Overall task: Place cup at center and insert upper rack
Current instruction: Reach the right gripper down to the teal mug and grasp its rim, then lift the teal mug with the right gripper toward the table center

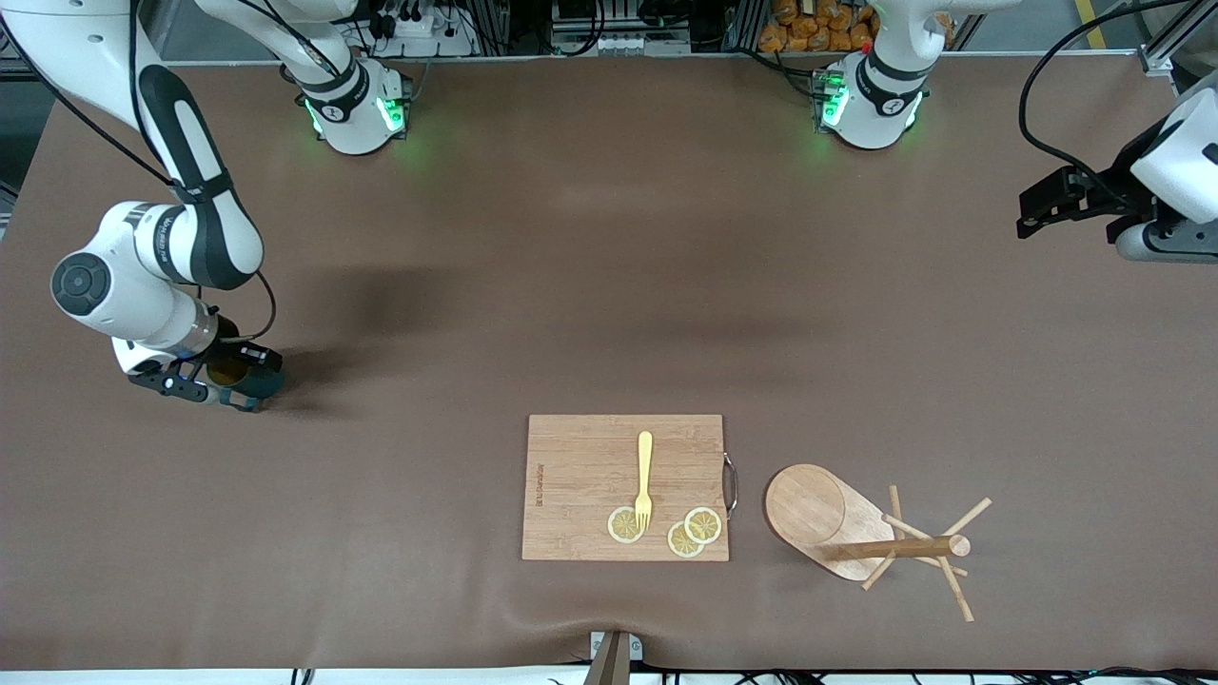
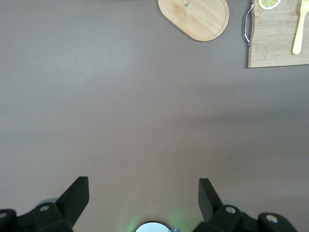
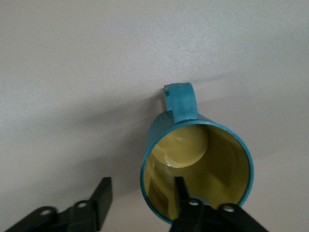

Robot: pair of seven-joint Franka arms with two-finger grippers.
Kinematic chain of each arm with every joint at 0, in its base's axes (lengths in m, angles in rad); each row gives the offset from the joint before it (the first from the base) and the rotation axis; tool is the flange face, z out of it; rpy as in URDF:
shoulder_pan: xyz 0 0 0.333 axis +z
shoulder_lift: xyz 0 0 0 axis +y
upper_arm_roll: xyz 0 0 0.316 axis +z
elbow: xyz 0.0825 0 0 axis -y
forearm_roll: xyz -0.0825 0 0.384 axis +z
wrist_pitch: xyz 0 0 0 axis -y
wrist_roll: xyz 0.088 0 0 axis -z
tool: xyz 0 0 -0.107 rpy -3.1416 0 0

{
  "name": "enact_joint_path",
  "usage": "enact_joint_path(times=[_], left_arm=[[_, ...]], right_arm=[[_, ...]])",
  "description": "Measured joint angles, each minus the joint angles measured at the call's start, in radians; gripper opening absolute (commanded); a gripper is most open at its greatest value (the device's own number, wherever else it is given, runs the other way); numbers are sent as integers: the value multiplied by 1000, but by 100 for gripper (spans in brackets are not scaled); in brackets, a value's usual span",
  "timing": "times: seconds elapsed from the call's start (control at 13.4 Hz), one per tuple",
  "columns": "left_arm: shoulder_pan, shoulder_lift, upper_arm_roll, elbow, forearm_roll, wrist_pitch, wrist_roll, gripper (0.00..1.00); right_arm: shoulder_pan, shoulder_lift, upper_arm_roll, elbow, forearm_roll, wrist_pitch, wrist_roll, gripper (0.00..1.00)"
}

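The cup (image 1: 255, 379), dark teal with a yellowish inside, is on the table at the right arm's end, its mouth turned toward my right gripper (image 1: 228, 381). In the right wrist view the cup (image 3: 195, 164) shows its loop handle. My right gripper (image 3: 141, 189) straddles the cup's wall with one finger inside and one outside. A gap still shows at the outer finger. The upper rack (image 1: 837, 523) stands upright beside the cutting board, its pegs pointing in several directions. My left gripper (image 1: 1037, 211) waits open at the left arm's end, also seen as the left gripper (image 2: 144, 193).
A wooden cutting board (image 1: 580, 476) lies near the front edge, at the middle of the table. It carries a yellow fork (image 1: 644, 480) and lemon slices (image 1: 625, 524). The left wrist view shows the rack's oval base (image 2: 195, 18) and the board (image 2: 273, 43).
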Motion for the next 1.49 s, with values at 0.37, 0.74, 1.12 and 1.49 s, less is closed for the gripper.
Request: enact_joint_path(times=[0.37, 0.74, 1.12, 1.49], left_arm=[[0, 5, 0, 0, 0, 0, 0, 100], [1, 10, 0, 1, 0, 0, 0, 100], [2, 11, 0, 1, 0, 0, 0, 100], [9, 11, 1, 1, 0, 0, 0, 100]], right_arm=[[-2, 0, -1, 0, 23, 4, 0, 18], [-2, 0, -1, 1, 29, 8, 0, 0], [41, -11, 7, 34, 35, -54, 7, 0], [132, -37, 15, 83, 83, -141, 161, 0]])
